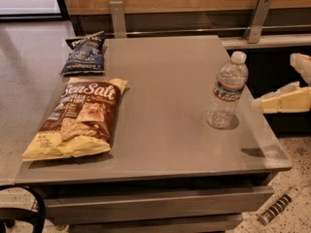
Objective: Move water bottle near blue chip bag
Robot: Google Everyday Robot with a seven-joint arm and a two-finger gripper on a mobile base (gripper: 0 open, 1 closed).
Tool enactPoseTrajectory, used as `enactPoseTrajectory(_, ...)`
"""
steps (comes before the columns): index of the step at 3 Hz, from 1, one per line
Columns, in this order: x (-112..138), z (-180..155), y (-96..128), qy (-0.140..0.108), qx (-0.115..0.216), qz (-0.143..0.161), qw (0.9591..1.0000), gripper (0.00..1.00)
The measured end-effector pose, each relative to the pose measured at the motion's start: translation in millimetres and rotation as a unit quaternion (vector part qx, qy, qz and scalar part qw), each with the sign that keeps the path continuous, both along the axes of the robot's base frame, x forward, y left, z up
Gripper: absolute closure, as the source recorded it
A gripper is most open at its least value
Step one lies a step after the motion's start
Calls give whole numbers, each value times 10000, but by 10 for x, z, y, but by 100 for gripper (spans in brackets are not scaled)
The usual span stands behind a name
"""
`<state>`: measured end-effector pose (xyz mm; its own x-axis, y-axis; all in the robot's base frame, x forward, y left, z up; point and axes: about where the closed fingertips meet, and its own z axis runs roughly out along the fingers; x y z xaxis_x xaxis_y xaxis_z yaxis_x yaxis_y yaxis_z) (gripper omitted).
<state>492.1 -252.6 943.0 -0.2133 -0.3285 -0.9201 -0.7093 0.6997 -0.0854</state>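
The water bottle (226, 91), clear and ribbed with a white cap and a red, white and blue label band, stands upright near the right edge of the grey table (165, 110). The blue chip bag (85, 54), dark navy with white lettering, lies flat at the table's far left corner. My gripper (272, 102), with cream-coloured fingers, comes in from the right edge of the camera view at label height, a short gap to the right of the bottle and not touching it.
A large brown and yellow "Sea Salt" bag (77, 118) lies on the table's left side, in front of the blue bag. A wooden wall with metal brackets (257, 18) runs behind the table. A dark curved object (22, 208) sits at the bottom left.
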Motion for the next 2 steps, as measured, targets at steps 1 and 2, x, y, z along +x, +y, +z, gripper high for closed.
enactPoseTrajectory(1, -54, 126, 152, -271, 352, 152, 9989, 0)
enactPoseTrajectory(2, -83, 213, 366, -483, 423, 273, 9976, 0)
